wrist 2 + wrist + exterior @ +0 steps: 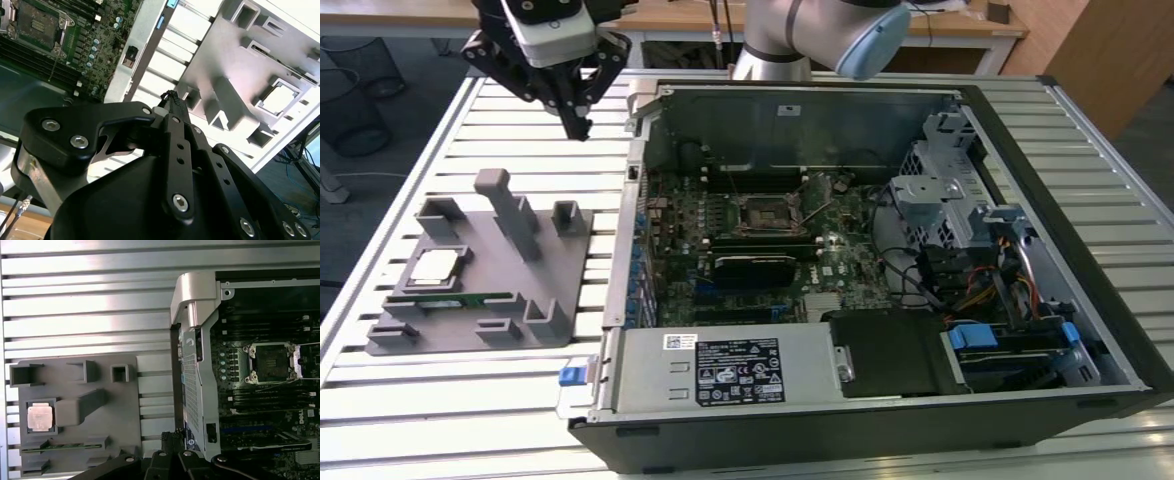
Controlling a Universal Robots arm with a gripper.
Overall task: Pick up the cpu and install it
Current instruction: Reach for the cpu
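Currently tool (574,128) closed, empty, above the table (480,400); cpu (434,268) untouched in tray (520,300), well apart from tool; socket (765,212) unfilled.

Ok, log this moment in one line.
gripper: shut, empty | cpu: in tray, untouched | socket: empty

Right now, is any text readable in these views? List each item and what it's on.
Nothing can be quoted; every print is too small to read.
Large black label on the power supply: too small.
Small white sticker beside it: too small.
White sticker on the computer case's inner wall: too small.
Top plate of the cpu in the grey tray: markings too small.
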